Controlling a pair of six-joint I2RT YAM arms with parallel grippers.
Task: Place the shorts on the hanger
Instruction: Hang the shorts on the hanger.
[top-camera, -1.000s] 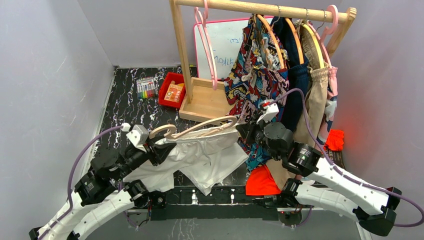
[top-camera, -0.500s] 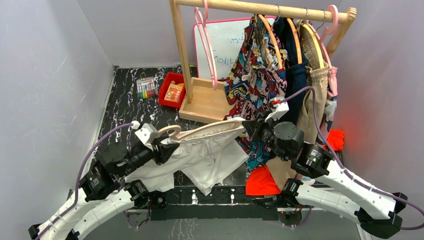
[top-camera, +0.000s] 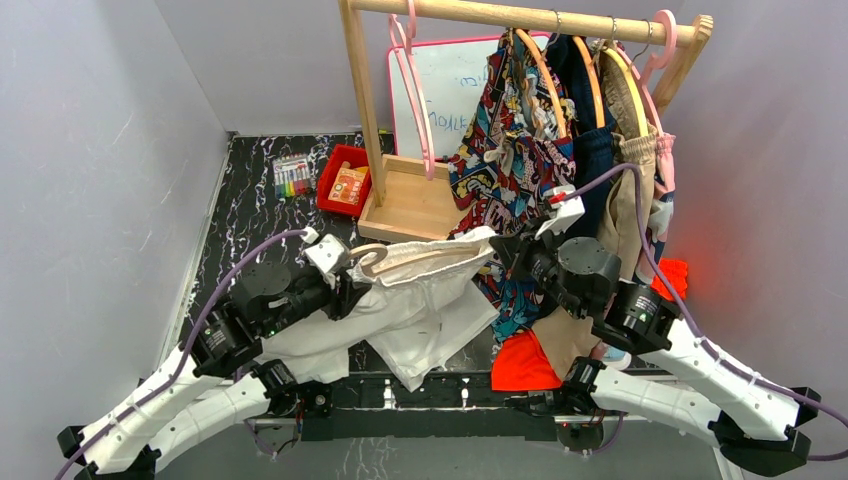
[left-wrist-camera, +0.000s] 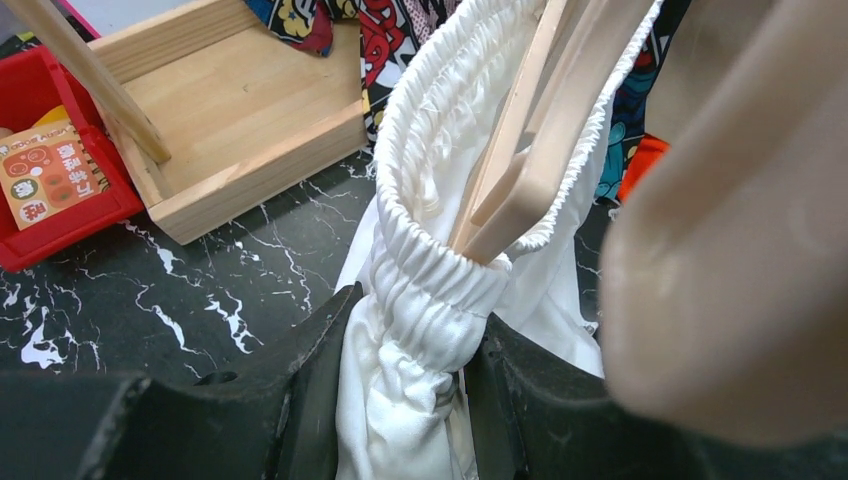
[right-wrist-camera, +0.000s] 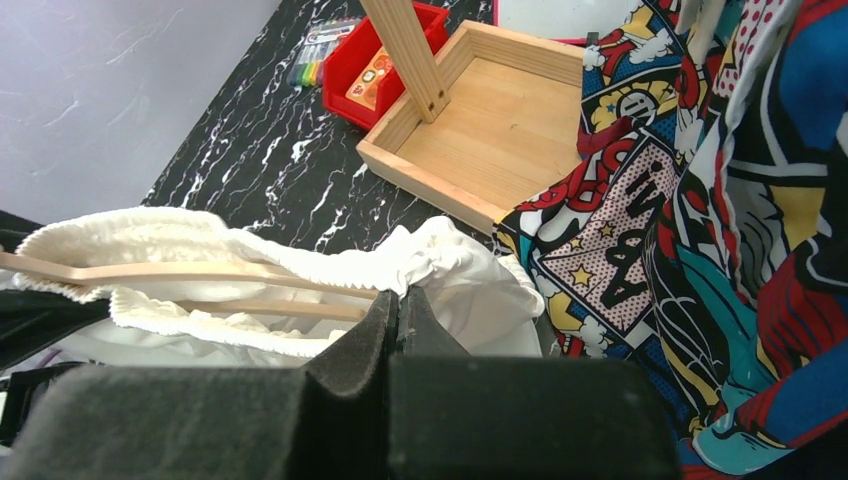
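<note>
Marble table (top-camera: 250, 215); shorts (top-camera: 420, 310), hanger (left-wrist-camera: 530, 180) inside, between left tool (left-wrist-camera: 405, 350), right tool (right-wrist-camera: 395, 300).

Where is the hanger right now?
Top view, centre: the hanger sits inside the shorts' waistband, between the left end effector and right end effector.

Shorts (left-wrist-camera: 420, 290) in the left pincer (left-wrist-camera: 405, 385): matt white cloth, crinkled waistband. Hanger (left-wrist-camera: 530, 170) just above it: smooth pale wood. Tabletop (left-wrist-camera: 200, 290) left of it: smooth black marble-pattern.
</note>
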